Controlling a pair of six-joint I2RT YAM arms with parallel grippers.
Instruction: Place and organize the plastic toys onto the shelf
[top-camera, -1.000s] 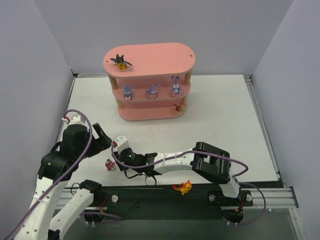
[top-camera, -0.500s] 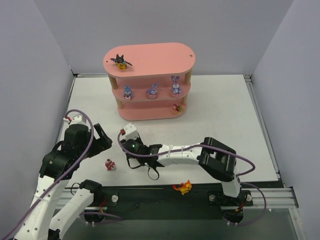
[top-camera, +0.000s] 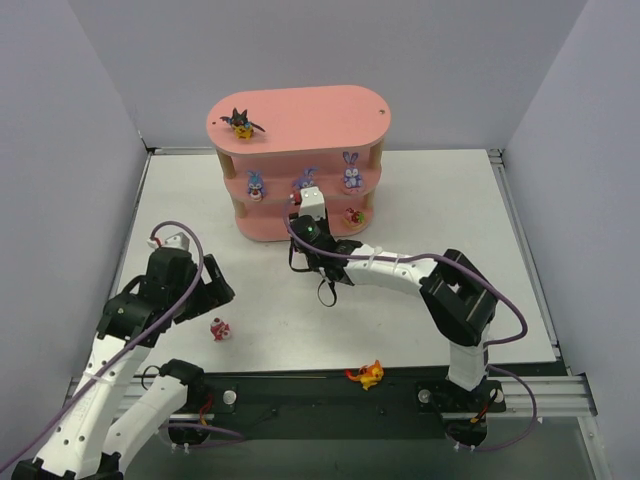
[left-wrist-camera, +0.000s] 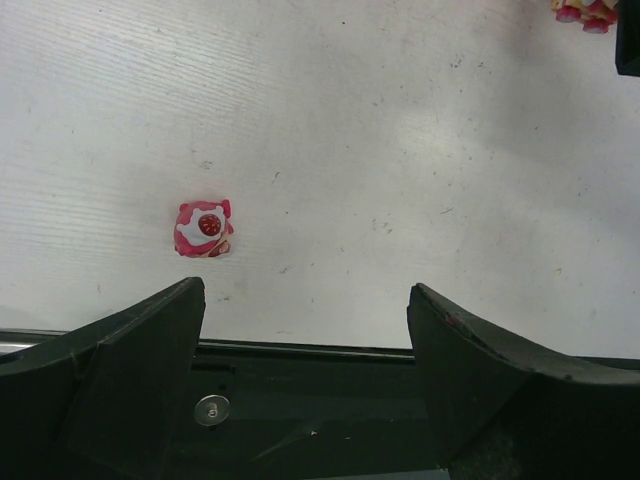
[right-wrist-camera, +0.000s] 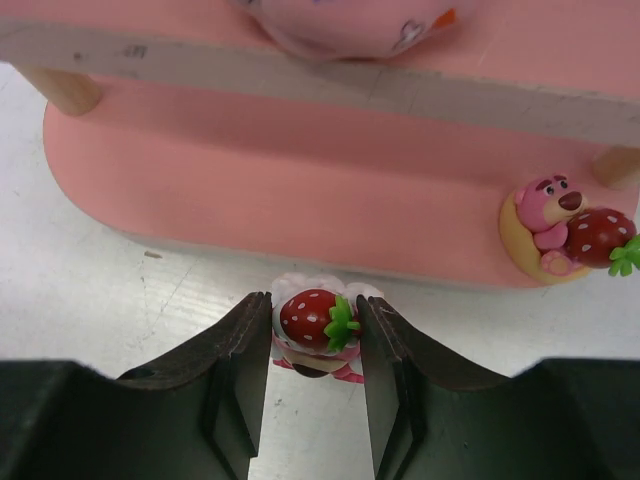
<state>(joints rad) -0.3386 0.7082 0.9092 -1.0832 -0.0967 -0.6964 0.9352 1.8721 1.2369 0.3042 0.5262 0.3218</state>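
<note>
Item: red-and-white strawberry toy (right-wrist-camera: 312, 322). Location: pinched in my right claw (right-wrist-camera: 314, 308), jaws drawn narrow against both its sides, just in front of the shelf (right-wrist-camera: 250, 190) bottom board.

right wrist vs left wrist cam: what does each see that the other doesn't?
Right wrist only: the shelf; a bear toy sits on the shelf's bottom board at the right.
Left wrist only: the left gripper open, a red-and-white toy lying loose ahead of its fingers, and the black rail beneath them.
Both: the table, part of the right gripper and the strawberry toy it holds.
</note>
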